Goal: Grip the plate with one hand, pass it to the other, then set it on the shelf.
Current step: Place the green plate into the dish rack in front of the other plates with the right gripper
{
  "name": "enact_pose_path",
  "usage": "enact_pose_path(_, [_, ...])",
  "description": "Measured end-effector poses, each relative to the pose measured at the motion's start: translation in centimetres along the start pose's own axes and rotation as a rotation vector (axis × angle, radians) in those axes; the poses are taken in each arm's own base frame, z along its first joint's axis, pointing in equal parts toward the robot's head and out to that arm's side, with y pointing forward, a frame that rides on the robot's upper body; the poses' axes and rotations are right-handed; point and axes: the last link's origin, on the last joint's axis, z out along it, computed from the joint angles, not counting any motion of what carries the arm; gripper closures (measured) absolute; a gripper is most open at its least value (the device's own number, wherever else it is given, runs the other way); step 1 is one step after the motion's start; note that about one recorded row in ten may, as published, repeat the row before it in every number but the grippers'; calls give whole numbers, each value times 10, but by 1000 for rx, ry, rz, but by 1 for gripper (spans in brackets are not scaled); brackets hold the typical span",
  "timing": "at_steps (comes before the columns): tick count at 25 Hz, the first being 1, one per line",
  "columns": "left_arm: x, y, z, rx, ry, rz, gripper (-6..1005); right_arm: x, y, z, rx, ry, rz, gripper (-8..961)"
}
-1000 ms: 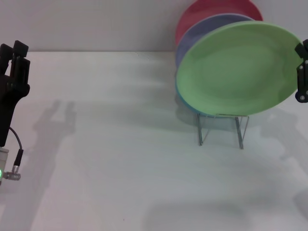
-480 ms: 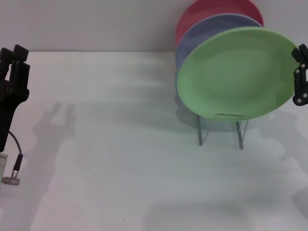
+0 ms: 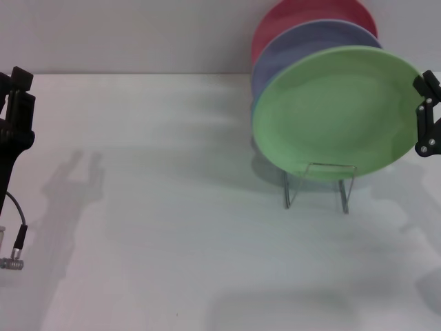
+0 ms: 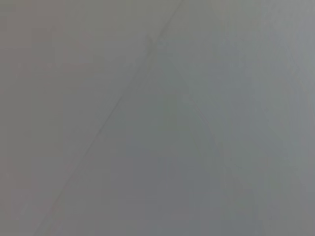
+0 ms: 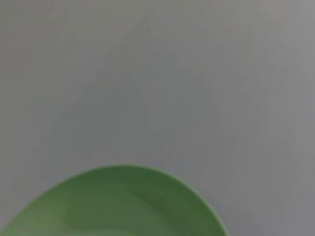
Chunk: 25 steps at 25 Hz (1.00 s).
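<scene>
On the shelf (image 3: 318,185) leans the plate (image 3: 335,110); right claw (image 3: 425,114) at its rim, grip unclear.

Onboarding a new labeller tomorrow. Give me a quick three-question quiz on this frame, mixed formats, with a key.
1. True or false: the green plate lies flat on the table.
2. Which plate stands at the very back? A) red B) purple C) green
3. Fill in: the right gripper is at the green plate's ____ edge, seen from the head camera.

Key:
1. False. It leans on the wire rack, in front of the purple plate.
2. A, the red plate.
3. Right. The left gripper is far off at the table's left side.
</scene>
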Motion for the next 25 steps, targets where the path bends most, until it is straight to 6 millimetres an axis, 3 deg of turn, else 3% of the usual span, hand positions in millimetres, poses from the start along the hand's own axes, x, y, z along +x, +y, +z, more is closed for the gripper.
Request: enact_pose_path(25, [8,-2,-2,-21,22,-33,531,5,19,5,-89,39,-13,850])
